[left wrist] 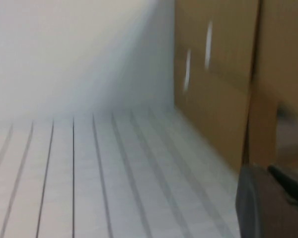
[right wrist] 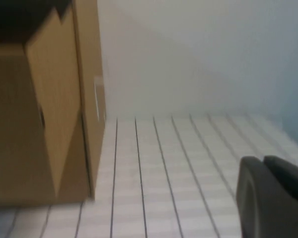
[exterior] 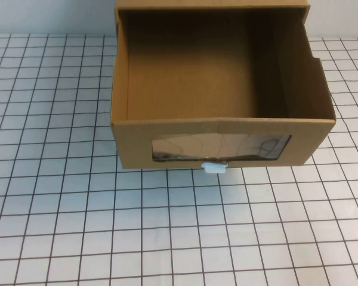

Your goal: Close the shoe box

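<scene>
My brown cardboard shoe box point(exterior: 224, 128) sits at the table's far middle, drawer pulled wide open. Nothing is done yet. My left gripper point(left wrist: 273, 203) and right gripper point(right wrist: 273, 196) are moving in front of it; grip unknown.

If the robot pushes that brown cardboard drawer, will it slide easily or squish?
The brown cardboard drawer looks empty, so probably light and easy to slide. Its thin walls might flex if pushed off-centre. Neither the left gripper nor the right gripper touches it.

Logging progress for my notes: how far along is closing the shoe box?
Nothing looks done: the shoe box drawer stands pulled out, its inside empty. Nothing is in hand; the left gripper and right gripper are moving in front of it, not touching. Left: push the drawer in.
</scene>
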